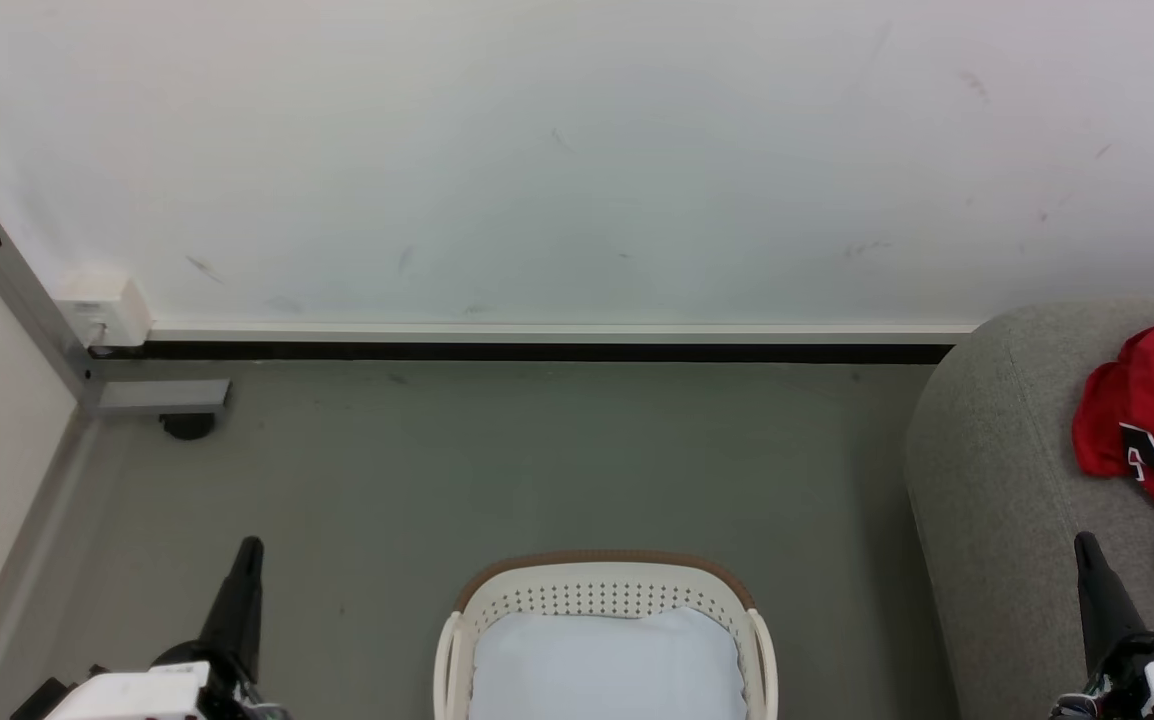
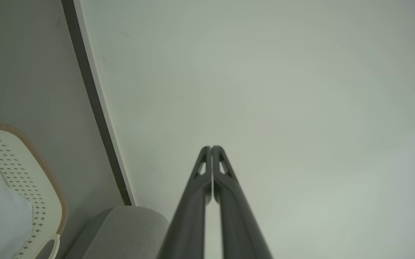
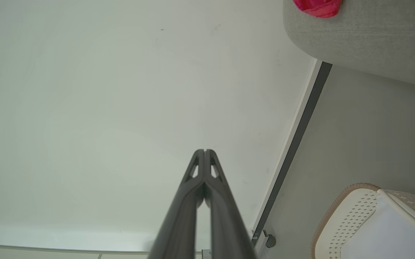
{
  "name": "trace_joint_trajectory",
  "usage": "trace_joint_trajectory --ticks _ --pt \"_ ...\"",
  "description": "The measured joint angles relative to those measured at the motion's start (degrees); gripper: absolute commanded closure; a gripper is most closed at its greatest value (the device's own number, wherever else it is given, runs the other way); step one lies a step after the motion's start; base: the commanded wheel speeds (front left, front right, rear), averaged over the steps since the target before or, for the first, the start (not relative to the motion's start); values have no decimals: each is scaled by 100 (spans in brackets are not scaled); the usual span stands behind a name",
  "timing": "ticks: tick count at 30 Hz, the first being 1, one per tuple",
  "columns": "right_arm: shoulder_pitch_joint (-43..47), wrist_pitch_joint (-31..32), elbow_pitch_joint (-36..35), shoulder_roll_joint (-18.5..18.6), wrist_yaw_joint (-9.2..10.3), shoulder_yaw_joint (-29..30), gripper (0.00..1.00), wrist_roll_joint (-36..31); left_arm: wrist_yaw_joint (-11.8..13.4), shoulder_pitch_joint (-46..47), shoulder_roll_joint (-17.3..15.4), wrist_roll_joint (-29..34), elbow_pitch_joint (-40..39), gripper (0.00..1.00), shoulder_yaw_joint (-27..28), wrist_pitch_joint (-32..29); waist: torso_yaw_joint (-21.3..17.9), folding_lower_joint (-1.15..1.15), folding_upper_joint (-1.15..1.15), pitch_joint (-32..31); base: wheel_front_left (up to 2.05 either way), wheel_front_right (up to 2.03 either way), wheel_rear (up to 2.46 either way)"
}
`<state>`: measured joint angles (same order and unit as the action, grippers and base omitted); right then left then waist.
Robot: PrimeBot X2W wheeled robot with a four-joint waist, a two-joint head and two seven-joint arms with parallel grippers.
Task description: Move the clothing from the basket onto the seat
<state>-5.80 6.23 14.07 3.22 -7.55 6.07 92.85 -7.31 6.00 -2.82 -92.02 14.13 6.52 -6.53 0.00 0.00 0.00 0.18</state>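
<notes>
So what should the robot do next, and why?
Probably tip the head down a little to check the near end of the basket, which is cut off in the head view. The part in sight is bare, red clothing lies on the seat, and the left gripper and right gripper are shut on nothing.

There is open grey floor (image 1: 537, 450) between the basket (image 1: 605, 598) and the far wall (image 1: 537, 150). The big grey seat (image 1: 997, 480) blocks the right, and a metal post (image 1: 22, 292) stands at the far left
</notes>
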Motion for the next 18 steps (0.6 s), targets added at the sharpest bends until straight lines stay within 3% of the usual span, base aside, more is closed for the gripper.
trace_joint_trajectory --ticks 18 --pt "-1 1 0 -10 1 11 100 -1 0 1 0 -3 0 100 0 0 0 0 0 0 0 0 0"
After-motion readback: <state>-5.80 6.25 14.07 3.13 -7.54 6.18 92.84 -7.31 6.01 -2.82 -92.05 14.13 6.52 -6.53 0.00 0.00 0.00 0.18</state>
